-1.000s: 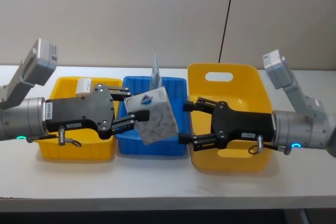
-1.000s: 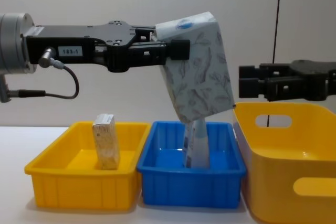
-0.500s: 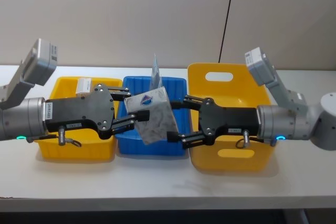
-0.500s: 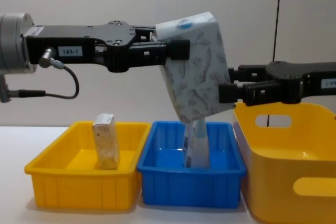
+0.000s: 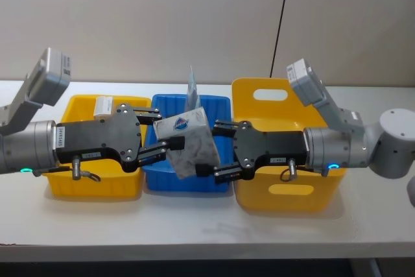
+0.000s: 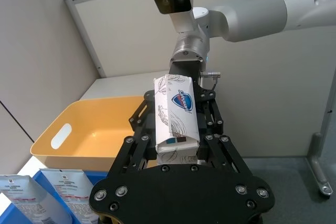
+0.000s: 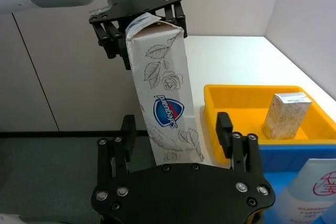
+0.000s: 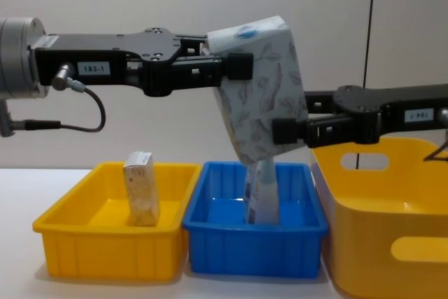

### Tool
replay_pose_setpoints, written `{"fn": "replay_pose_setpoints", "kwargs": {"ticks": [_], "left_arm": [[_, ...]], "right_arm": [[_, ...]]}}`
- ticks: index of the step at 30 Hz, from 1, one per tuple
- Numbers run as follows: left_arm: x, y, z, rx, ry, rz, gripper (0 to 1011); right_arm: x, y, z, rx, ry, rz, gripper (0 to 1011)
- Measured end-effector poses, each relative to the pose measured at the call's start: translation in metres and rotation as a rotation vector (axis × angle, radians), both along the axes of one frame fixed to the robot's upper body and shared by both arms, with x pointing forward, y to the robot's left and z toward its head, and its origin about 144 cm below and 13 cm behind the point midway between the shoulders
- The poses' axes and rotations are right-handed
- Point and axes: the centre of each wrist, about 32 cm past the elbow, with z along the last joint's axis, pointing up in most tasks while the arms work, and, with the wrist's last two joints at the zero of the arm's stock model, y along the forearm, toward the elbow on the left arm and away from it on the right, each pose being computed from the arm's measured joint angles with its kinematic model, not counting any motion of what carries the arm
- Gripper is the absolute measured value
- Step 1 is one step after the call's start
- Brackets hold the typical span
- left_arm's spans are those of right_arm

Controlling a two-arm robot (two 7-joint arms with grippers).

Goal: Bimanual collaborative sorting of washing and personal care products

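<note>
The soft white pack [image 8: 262,89] with grey leaf print hangs tilted in the air above the blue bin [image 8: 252,253], where a pale-blue pouch [image 8: 262,197] stands upright. The left gripper [image 5: 165,135] is clamped on the pack's upper end. The right gripper [image 5: 209,147] is spread wide, one finger on each side of the pack's lower part. A tan box [image 8: 141,188] stands in the low yellow bin [image 8: 105,257] on the bench [image 5: 194,225].

- The soft pack [image 8: 262,96] is showing a thin, creased film wrap with a slight sheen.
- The yellow bins [image 8: 105,257] and blue bin [image 8: 252,250] are gleaming as smooth, glossy plastic.
- The left gripper [image 5: 165,135] and right gripper [image 5: 209,147] are showing matt black plates with bright metal screws.
- The small box [image 8: 140,187] is looking like matt, speckled card.
</note>
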Motion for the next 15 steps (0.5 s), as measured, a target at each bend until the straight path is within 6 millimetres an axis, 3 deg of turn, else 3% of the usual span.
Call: {"fn": "replay_pose_setpoints", "kwargs": {"ticks": [8, 15], "left_arm": [[0.0, 0.0, 0.0, 0.0, 0.0, 0.0, 358], [0.0, 0.0, 0.0, 0.0, 0.0, 0.0, 358]], "right_arm": [[0.002, 0.007, 0.0, -0.001, -0.013, 0.018, 757], [0.002, 0.012, 0.0, 0.001, -0.016, 0.028, 526]]}}
